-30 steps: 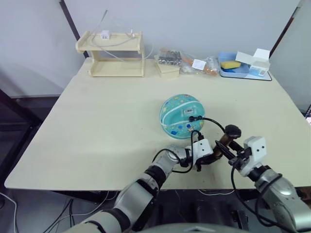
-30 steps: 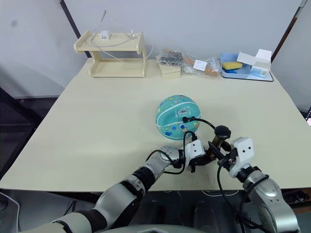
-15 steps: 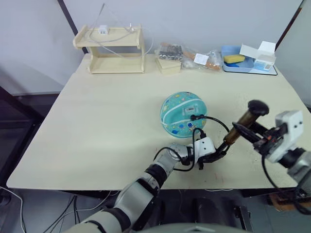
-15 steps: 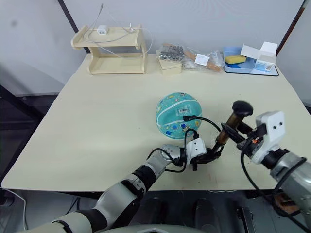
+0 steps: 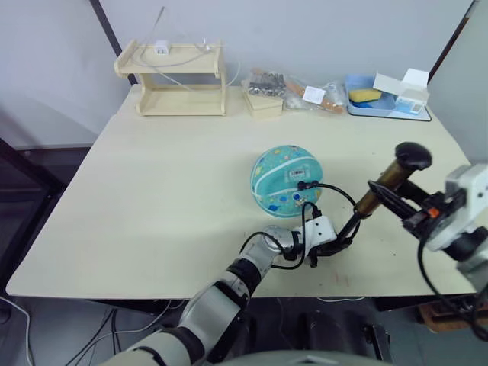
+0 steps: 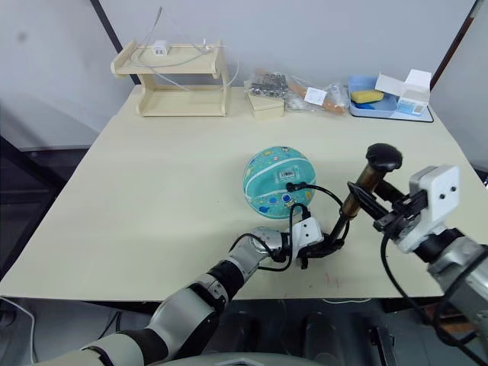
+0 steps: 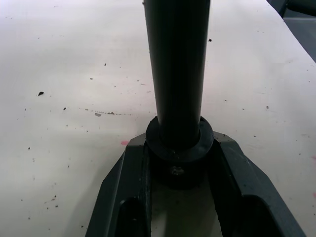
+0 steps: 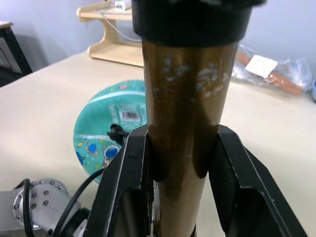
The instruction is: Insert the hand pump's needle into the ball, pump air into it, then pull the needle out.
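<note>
Both end effectors are gripping the hand pump (image 5: 375,195): left end effector (image 5: 333,245) pinching its base on the desk (image 5: 152,191), right end effector (image 5: 402,208) squeezing the barrel, needle (image 5: 302,184) sitting in the ball (image 5: 285,181) for pumping

Wooden shelf (image 5: 171,78) at table (image 5: 152,198) far edge; plastic bags (image 5: 293,90) — contents unclear; blue tray (image 5: 381,103) with white box (image 5: 402,88).

needle (image 5: 303,184) too small to make out at ball (image 5: 286,181), pump (image 8: 190,98) top in full view
</note>
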{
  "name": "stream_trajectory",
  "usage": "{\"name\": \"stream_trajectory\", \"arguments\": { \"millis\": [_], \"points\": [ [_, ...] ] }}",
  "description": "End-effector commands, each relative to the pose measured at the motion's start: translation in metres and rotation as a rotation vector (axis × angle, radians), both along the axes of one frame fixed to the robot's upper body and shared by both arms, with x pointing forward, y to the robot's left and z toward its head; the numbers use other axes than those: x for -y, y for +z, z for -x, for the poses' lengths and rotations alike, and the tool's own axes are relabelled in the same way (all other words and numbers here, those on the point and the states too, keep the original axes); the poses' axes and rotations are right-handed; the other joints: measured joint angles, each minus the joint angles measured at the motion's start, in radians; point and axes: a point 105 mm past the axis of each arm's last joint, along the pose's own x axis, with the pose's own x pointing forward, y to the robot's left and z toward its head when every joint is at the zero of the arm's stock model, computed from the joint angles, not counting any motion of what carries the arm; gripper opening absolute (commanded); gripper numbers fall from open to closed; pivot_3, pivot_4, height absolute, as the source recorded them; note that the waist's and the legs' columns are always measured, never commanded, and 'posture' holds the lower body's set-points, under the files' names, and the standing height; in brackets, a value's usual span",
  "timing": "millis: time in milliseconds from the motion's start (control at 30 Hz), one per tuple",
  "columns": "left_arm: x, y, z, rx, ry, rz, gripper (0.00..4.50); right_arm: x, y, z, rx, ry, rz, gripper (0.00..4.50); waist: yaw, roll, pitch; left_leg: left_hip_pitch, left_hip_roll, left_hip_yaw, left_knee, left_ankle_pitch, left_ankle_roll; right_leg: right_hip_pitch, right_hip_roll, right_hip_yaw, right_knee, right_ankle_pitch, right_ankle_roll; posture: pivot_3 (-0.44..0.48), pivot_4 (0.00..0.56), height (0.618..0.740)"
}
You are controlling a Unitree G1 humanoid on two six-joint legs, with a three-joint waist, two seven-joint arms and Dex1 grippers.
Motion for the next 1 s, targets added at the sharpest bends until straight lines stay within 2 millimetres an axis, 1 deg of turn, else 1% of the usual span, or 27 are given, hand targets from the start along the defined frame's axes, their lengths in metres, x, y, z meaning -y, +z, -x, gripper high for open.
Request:
{"name": "stream_trajectory", "arguments": {
  "millis": [33, 133, 200, 300, 367, 400, 433, 500, 533, 567, 633, 667, 700, 733, 833, 900, 933, 1000],
  "points": [
    [-0.005, -0.025, 0.017, -0.076, -0.030, -0.077, 1.07, 0.012, -0.083, -0.003, -0.231, -0.070, 0.047, 0.98, 0.000, -0.003, -0.003, 0.001, 0.000, 0.000, 0.000, 0.000, 0.000, 0.001, 0.000, 0.000, 0.000, 0.000, 0.000, 0.000, 0.150, 0.740],
    [-0.004, -0.025, 0.016, -0.075, -0.024, -0.075, 1.07, 0.007, -0.115, 0.003, -0.285, -0.058, 0.044, 0.98, -0.001, -0.006, -0.005, 0.014, 0.000, 0.000, -0.004, 0.000, 0.000, 0.012, 0.000, 0.000, -0.002, -0.002, 0.002, 0.000, 0.150, 0.740],
    [-0.004, -0.025, 0.015, -0.075, -0.020, -0.075, 1.07, 0.004, -0.132, 0.008, -0.312, -0.047, 0.057, 0.98, -0.001, -0.005, -0.007, 0.016, 0.002, 0.000, -0.005, 0.000, 0.000, 0.014, 0.000, 0.000, -0.002, -0.004, 0.003, 0.000, 0.150, 0.740],
    [-0.005, -0.025, 0.015, -0.073, -0.019, -0.076, 1.07, 0.003, -0.151, 0.014, -0.346, -0.039, 0.066, 0.98, -0.001, -0.004, -0.008, 0.016, 0.002, -0.001, -0.005, 0.000, 0.000, 0.014, 0.000, -0.001, -0.002, -0.003, 0.002, 0.000, 0.150, 0.740],
    [-0.005, -0.025, 0.015, -0.073, -0.019, -0.076, 1.07, 0.003, -0.153, 0.014, -0.341, -0.038, 0.070, 0.98, 0.000, -0.001, -0.008, 0.016, 0.001, -0.001, -0.005, 0.000, 0.000, 0.014, 0.000, -0.001, -0.002, -0.002, 0.001, 0.000, 0.150, 0.740],
    [-0.005, -0.024, 0.014, -0.072, -0.018, -0.077, 1.07, 0.004, -0.145, 0.013, -0.315, -0.036, 0.083, 0.98, 0.000, -0.001, -0.009, 0.016, 0.001, -0.001, -0.005, 0.000, 0.000, 0.014, 0.000, -0.001, -0.002, -0.002, 0.000, 0.000, 0.150, 0.740],
    [-0.005, -0.024, 0.014, -0.071, -0.018, -0.077, 1.07, 0.006, -0.130, 0.009, -0.271, -0.044, 0.077, 0.98, 0.000, -0.001, -0.009, 0.016, 0.001, -0.001, -0.005, 0.000, 0.000, 0.014, 0.000, -0.001, -0.002, -0.002, 0.000, 0.000, 0.150, 0.740],
    [-0.006, -0.024, 0.013, -0.071, -0.016, -0.078, 1.07, 0.007, -0.108, 0.004, -0.204, -0.058, 0.066, 0.98, 0.001, 0.000, -0.007, 0.015, 0.001, -0.001, -0.005, 0.000, 0.000, 0.013, 0.000, -0.001, -0.002, -0.002, 0.000, 0.000, 0.150, 0.740],
    [-0.007, -0.025, 0.013, -0.071, -0.015, -0.080, 1.07, 0.009, -0.090, 0.002, -0.155, -0.062, 0.069, 0.98, 0.001, 0.002, -0.007, 0.014, 0.001, -0.001, -0.005, 0.000, 0.000, 0.013, 0.000, -0.001, -0.002, -0.002, 0.000, 0.000, 0.150, 0.740],
    [-0.008, -0.025, 0.013, -0.072, -0.014, -0.081, 1.07, 0.009, -0.079, 0.002, -0.126, -0.062, 0.074, 0.98, 0.001, 0.004, -0.005, 0.014, 0.001, -0.001, -0.005, 0.000, 0.000, 0.013, 0.000, -0.001, -0.002, -0.002, 0.000, 0.000, 0.150, 0.740],
    [-0.009, -0.026, 0.013, -0.073, -0.015, -0.085, 1.07, 0.010, -0.040, 0.000, -0.028, -0.066, 0.061, 0.98, 0.003, 0.009, -0.001, 0.011, 0.000, -0.001, -0.005, 0.000, 0.000, 0.011, -0.001, 0.000, -0.002, -0.001, -0.001, 0.000, 0.150, 0.740],
    [-0.009, -0.026, 0.013, -0.073, -0.015, -0.085, 1.07, 0.010, -0.029, 0.001, -0.004, -0.065, 0.059, 0.98, 0.003, 0.010, 0.001, 0.011, 0.000, -0.001, -0.005, 0.000, 0.000, 0.010, -0.001, -0.001, -0.002, -0.002, -0.001, 0.000, 0.150, 0.740],
    [-0.009, -0.026, 0.013, -0.073, -0.016, -0.086, 1.07, 0.011, -0.011, 0.001, 0.042, -0.067, 0.046, 0.98, 0.003, 0.013, 0.003, 0.010, 0.000, -0.001, -0.005, 0.000, 0.000, 0.010, -0.001, -0.001, -0.002, -0.002, -0.001, 0.000, 0.150, 0.740],
    [-0.009, -0.026, 0.013, -0.073, -0.016, -0.086, 1.07, 0.011, 0.000, 0.002, 0.065, -0.067, 0.038, 0.98, 0.003, 0.015, 0.005, 0.008, -0.001, -0.001, -0.005, 0.000, 0.000, 0.008, -0.002, 0.000, -0.002, -0.001, 0.000, 0.000, 0.150, 0.740],
    [-0.009, -0.027, 0.013, -0.074, -0.019, -0.088, 1.07, 0.011, 0.036, 0.006, 0.135, -0.057, 0.034, 0.98, 0.002, 0.016, 0.007, 0.003, -0.001, -0.001, -0.004, 0.000, 0.000, 0.003, -0.002, 0.000, -0.002, -0.001, 0.000, 0.000, 0.150, 0.740],
    [-0.009, -0.027, 0.014, -0.075, -0.021, -0.089, 1.07, 0.012, 0.060, 0.009, 0.177, -0.050, 0.024, 0.98, 0.002, 0.017, 0.009, -0.004, -0.001, 0.000, -0.002, 0.000, 0.000, -0.004, -0.002, 0.000, 0.000, -0.001, 0.000, 0.000, 0.150, 0.740],
    [-0.009, -0.027, 0.014, -0.076, -0.022, -0.089, 1.07, 0.013, 0.070, 0.012, 0.193, -0.046, 0.020, 0.98, 0.002, 0.017, 0.010, -0.005, -0.001, 0.000, -0.002, 0.000, 0.000, -0.004, -0.002, 0.000, 0.000, -0.001, 0.000, 0.000, 0.150, 0.740],
    [-0.009, -0.027, 0.014, -0.076, -0.023, -0.090, 1.07, 0.014, 0.084, 0.017, 0.201, -0.035, 0.025, 0.98, 0.003, 0.017, 0.013, -0.005, -0.001, 0.000, -0.002, 0.000, 0.000, -0.004, -0.003, 0.000, 0.000, -0.001, 0.000, 0.000, 0.150, 0.740]
  ]
}}
